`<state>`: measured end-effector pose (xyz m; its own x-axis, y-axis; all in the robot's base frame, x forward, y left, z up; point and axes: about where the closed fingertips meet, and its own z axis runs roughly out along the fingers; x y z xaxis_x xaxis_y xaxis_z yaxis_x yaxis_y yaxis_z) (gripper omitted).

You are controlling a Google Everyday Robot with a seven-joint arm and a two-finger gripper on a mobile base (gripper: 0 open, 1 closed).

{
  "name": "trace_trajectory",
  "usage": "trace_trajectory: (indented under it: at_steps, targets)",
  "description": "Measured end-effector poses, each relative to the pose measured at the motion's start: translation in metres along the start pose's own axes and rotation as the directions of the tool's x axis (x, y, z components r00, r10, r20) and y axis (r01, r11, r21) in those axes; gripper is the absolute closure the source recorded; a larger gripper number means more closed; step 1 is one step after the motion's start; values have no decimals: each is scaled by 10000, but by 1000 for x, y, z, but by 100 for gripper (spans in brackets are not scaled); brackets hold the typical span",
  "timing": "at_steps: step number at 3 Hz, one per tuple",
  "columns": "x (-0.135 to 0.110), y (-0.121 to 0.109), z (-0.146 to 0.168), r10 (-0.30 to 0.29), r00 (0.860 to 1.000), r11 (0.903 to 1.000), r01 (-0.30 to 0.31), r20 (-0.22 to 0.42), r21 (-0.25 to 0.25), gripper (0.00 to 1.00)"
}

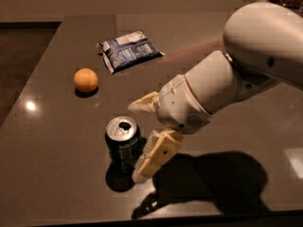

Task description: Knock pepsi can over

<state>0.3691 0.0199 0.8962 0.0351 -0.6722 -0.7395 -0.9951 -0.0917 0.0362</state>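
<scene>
The pepsi can (122, 145) stands upright on the dark table (57, 174), near its front edge, silver top with the opening showing. My gripper (136, 141) is open, just to the right of the can. Its lower finger (154, 157) rests against or very close to the can's right side, with the tip well above the table. Its upper finger (142, 105) points left, just behind the can's top. The can's lower right side is hidden behind the lower finger.
An orange ball (85, 80) lies to the back left of the can. A flat blue-and-white snack bag (130, 50) lies further back. My white arm (246, 70) reaches in from the right and casts a shadow on the table's front right.
</scene>
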Motion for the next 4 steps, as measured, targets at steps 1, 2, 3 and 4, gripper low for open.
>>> trace_trajectory:
  at_steps: [1, 2, 3, 4]
  targets:
    - [-2, -1, 1, -23, 10000, 9997, 24, 55, -244, 35]
    - [-1, -4, -7, 55, 10000, 9995, -55, -24, -295, 58]
    - [-1, -11, -26, 209, 9995, 9994, -215, -220, -285, 82]
    - [3, -30, -55, 493, 9898, 9987, -508, -1335, -75, 100]
